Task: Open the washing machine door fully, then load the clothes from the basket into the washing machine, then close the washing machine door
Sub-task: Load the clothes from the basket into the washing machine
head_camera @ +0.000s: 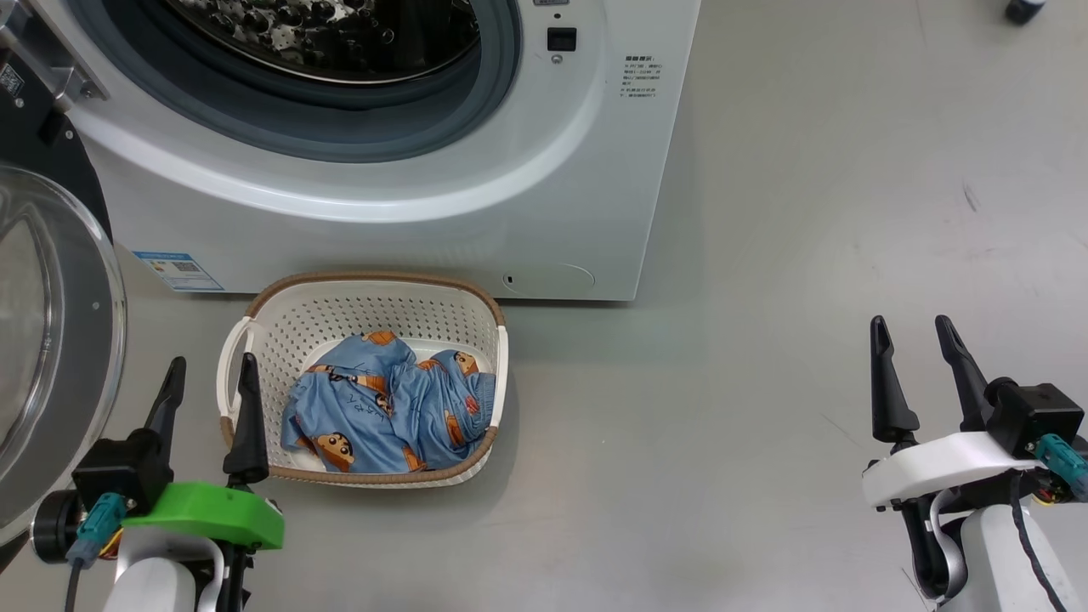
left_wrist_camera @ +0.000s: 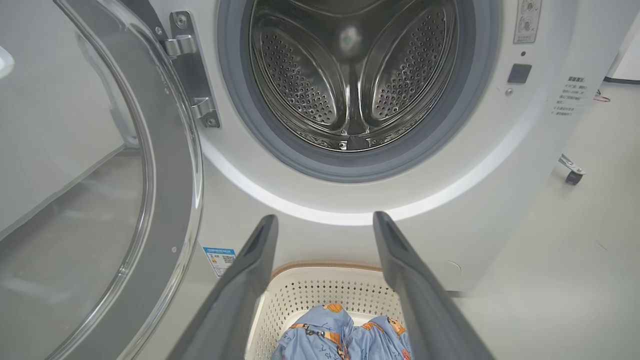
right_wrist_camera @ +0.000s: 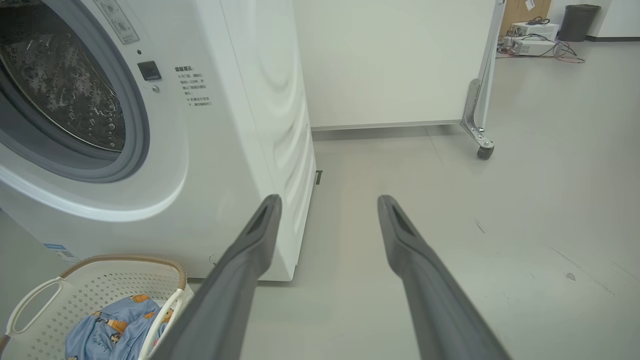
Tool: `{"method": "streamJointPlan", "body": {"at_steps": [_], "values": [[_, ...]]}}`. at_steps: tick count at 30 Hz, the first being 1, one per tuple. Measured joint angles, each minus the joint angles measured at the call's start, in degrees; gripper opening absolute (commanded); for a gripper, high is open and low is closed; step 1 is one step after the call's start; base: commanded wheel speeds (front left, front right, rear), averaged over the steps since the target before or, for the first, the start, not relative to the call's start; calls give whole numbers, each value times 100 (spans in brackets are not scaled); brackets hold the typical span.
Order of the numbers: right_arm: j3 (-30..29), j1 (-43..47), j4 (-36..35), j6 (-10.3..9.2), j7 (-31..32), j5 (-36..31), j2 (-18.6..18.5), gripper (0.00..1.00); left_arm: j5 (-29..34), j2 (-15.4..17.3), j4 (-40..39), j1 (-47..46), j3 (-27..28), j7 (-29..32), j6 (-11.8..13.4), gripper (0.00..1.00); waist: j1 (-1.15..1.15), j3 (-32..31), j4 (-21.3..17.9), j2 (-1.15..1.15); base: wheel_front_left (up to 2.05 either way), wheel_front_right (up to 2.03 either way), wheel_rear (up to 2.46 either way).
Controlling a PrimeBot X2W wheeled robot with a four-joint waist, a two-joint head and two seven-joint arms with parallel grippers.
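The white washing machine (head_camera: 544, 195) stands with its drum (left_wrist_camera: 350, 75) exposed and its door (head_camera: 51, 340) swung wide to the left; the door (left_wrist_camera: 100, 200) shows its clear glass bowl. On the floor in front sits the cream basket (head_camera: 365, 302) holding the light blue clothes (head_camera: 391, 408). My left gripper (head_camera: 212, 370) is open, low beside the basket's left handle, and holds nothing. In the left wrist view the open left gripper (left_wrist_camera: 325, 220) points at the machine over the basket (left_wrist_camera: 320, 290). My right gripper (head_camera: 914, 331) is open and empty, far to the right over bare floor.
Grey floor (head_camera: 765, 382) spreads to the right of the machine. A white wheeled panel (right_wrist_camera: 390, 60) with a caster (right_wrist_camera: 484, 150) stands behind the machine. A dark bin (right_wrist_camera: 577, 20) and boxes with cables (right_wrist_camera: 532, 45) sit far back.
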Motion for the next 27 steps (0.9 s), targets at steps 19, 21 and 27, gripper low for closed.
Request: {"method": "streamJointPlan", "body": {"at_steps": [19, 21, 27], "values": [[0, -342, -215, 1, 0, -16, -15, 100, -102, -4, -82, -478, -177, 0, 0, 100, 0, 972, 48, 0, 0, 0, 0], [12, -402, -237, 1, -1, -37, -16, 100, -105, -4, -77, -537, -213, 0, 0, 100, 0, 1108, 48, 0, 0, 0, 0], [21, -581, -279, 1, -1, -46, -35, 100, -193, -18, -54, -781, -345, 0, 0, 100, 0, 1517, 43, 0, 0, 0, 0]]}}
